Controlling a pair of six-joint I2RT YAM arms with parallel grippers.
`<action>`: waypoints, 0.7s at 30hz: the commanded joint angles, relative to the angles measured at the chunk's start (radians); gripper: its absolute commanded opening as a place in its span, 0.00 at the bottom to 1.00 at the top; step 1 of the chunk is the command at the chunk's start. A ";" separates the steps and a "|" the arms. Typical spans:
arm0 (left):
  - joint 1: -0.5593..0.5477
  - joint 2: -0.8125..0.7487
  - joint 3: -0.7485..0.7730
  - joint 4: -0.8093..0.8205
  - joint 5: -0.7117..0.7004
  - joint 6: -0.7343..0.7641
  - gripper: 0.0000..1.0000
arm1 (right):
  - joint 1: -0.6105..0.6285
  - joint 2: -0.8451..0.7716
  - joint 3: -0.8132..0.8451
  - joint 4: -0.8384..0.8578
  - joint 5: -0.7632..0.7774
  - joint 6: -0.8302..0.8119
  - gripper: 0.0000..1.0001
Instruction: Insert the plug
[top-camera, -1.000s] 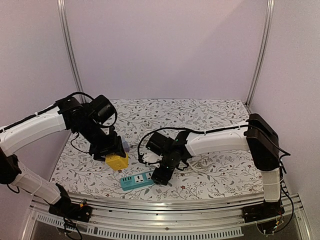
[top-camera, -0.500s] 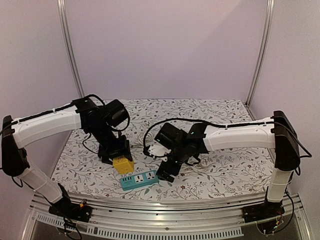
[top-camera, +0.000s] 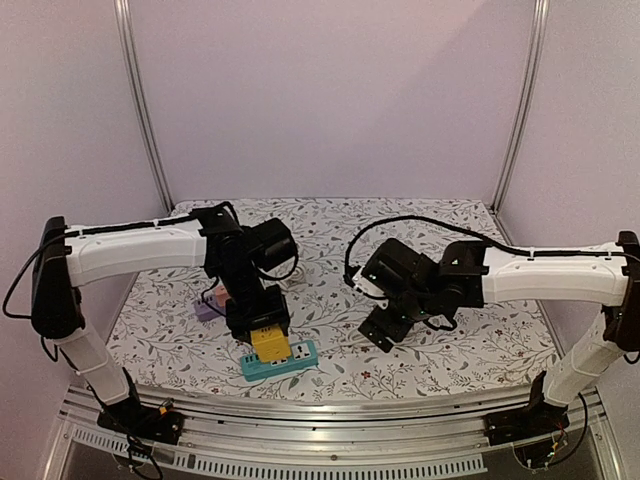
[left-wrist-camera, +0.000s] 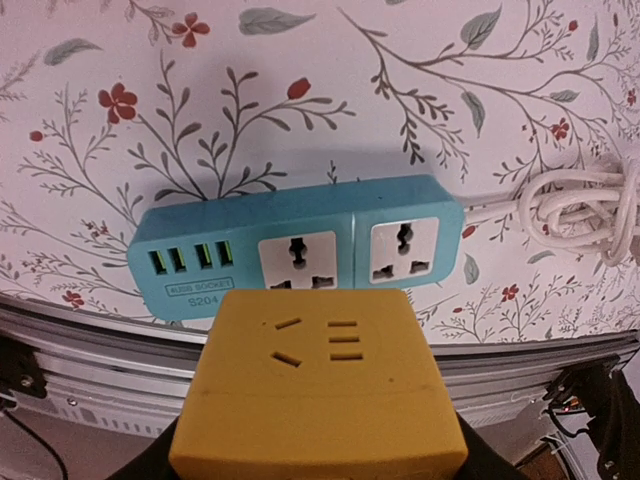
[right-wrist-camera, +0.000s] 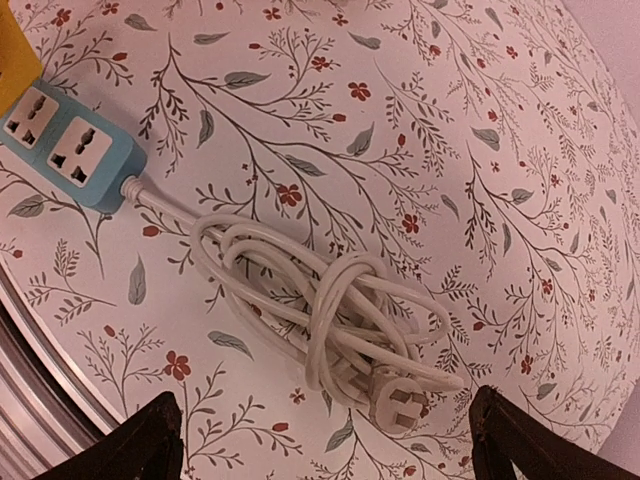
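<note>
Tho boxy, yel. plug (left-wrist-camera: 318, 390) smooth-faced

yellow adapter (left-wrist-camera: 318, 390) cropped at bottom edge, prongs hidden, covers near side of power strip (left-wrist-camera: 250, 222). right gripper (right-wrist-camera: 322, 440): just fingertip stubs in frame.

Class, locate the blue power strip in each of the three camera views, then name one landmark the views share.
Top external: blue power strip low, left of centre.
Left wrist: strip in the middle of the picture, lying crosswise.
Right wrist: strip in the top left corner, only its socket end showing.
Shared landmark: the yellow plug block, appearing right next to the strip in all three.
</note>
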 joint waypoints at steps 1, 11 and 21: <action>-0.016 0.041 0.044 0.023 0.008 -0.014 0.00 | -0.004 -0.092 -0.073 -0.036 0.087 0.089 0.99; -0.016 0.083 0.033 0.032 0.038 0.018 0.00 | -0.003 -0.184 -0.136 -0.077 0.116 0.149 0.99; -0.010 0.082 0.016 0.010 0.018 0.028 0.00 | -0.003 -0.209 -0.157 -0.098 0.115 0.169 0.99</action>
